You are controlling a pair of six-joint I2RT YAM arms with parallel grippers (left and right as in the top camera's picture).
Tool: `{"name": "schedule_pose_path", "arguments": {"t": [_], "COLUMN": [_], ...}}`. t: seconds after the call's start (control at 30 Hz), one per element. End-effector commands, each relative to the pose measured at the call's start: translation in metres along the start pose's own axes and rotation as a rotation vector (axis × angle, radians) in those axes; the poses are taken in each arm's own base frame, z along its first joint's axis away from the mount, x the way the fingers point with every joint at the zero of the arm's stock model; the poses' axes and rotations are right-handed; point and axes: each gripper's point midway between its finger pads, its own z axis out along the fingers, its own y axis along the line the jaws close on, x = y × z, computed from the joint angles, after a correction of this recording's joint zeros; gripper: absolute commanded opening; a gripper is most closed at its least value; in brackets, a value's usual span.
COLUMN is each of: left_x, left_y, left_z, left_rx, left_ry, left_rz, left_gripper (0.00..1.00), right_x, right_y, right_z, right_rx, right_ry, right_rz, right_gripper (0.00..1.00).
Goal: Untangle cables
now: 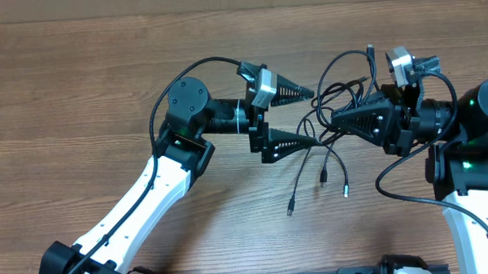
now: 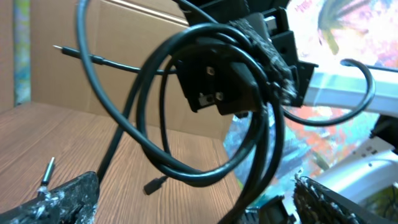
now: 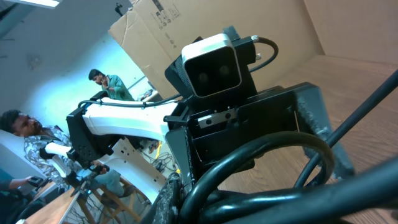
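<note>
Cables: thin black cables (image 1: 346, 86) in a tangle of overlapping loops; three loose ends trail toward me, one silver-tipped.
Where: between my two grippers over the wooden table (image 1: 103, 77), bunched at my right one's tip.
Left gripper (image 1: 307, 116): fingers spread wide, gripping nothing, tips just beside the loops.
Right gripper (image 1: 334, 120): pressed together, pinching the cables where the loops gather.
</note>
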Motion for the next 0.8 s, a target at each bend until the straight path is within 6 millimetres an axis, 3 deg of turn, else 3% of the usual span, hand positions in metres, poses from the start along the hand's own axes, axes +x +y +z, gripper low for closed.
{"name": "schedule_pose_path", "arguments": {"t": [0.0,0.23,0.43,0.63,0.77], "left_x": [-0.012,-0.014,-0.018,-0.02,-0.021], "left_y": [0.003,0.006,0.014,0.018,0.019], "left_z": [0.002,0.001,0.001,0.0,0.003], "left_rx": [-0.04,-0.055,-0.09,-0.101,-0.111], "left_ry": [-0.034,-0.045,-0.086,-0.112,-0.131], "left_rz": [-0.021,-0.126,-0.41,-0.572,-0.626], "left_gripper": [1.0,1.0,1.0,1.0,0.88], "right_x": [0.001,0.002,0.002,0.002,0.004], "right_y": [0.008,0.009,0.009,0.01,0.014], "right_z": [0.001,0.002,0.002,0.003,0.009], "right_rx": [-0.029,-0.034,-0.034,-0.037,-0.06], "right_ry": [0.024,0.027,0.027,0.029,0.043], "right_rz": [-0.022,-0.022,-0.027,-0.027,-0.03], "right_gripper": [0.04,0.04,0.04,0.04,0.04]}}
